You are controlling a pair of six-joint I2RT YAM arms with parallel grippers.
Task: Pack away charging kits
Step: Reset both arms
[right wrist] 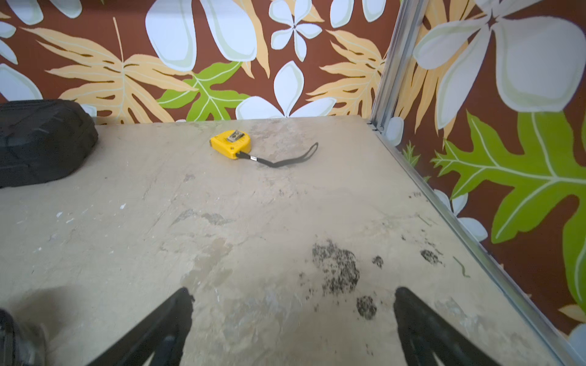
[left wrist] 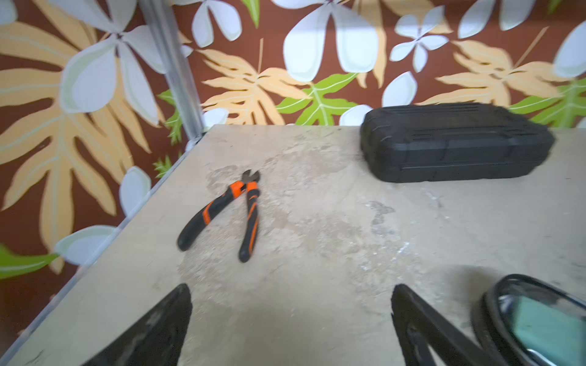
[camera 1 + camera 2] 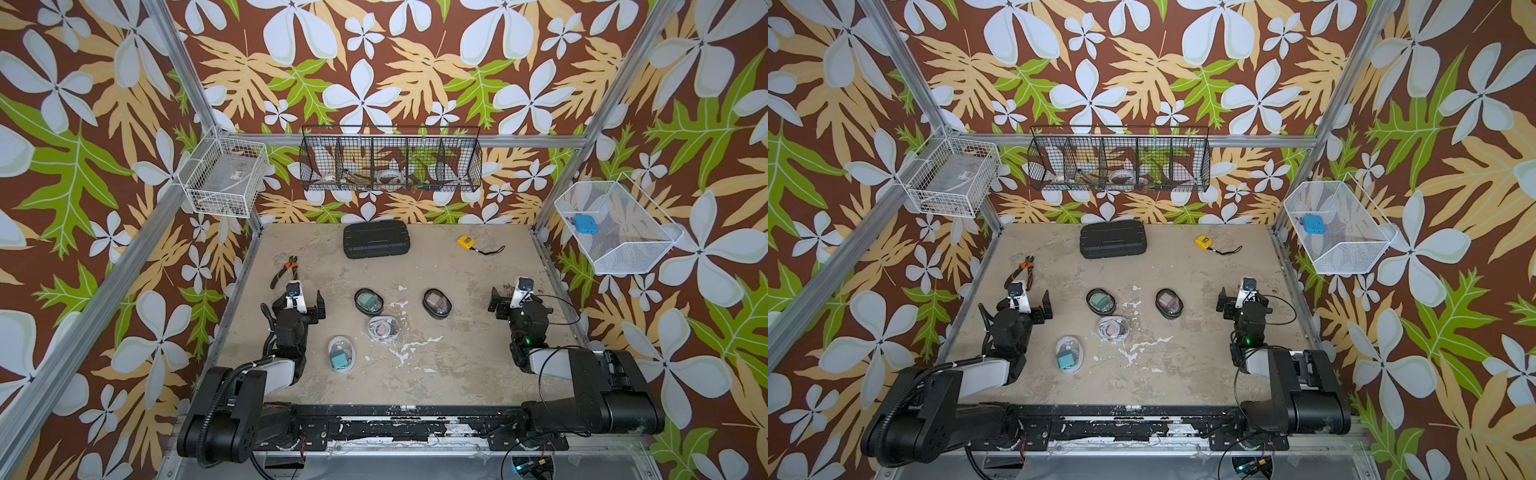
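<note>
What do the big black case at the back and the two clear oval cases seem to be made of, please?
Big black case: probably moulded hard plastic, matt, judging by its pressed ribs and dull sheen. Nearer clear oval case and farther clear oval case: likely thin transparent plastic, glossy, since what lies inside shows through.

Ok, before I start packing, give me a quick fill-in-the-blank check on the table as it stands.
1. The left gripper and right gripper both stand ___, holding nothing.
2. The black-rimmed oval case nearest the left gripper holds a ___ cube plug.
3. The yellow tape measure lies between the large black ribbed rectangular case and the ___ edge of the table.
4. The bright blue block sits in a white mesh ___ on the wall.
Missing words: open; teal; right; basket.
</note>
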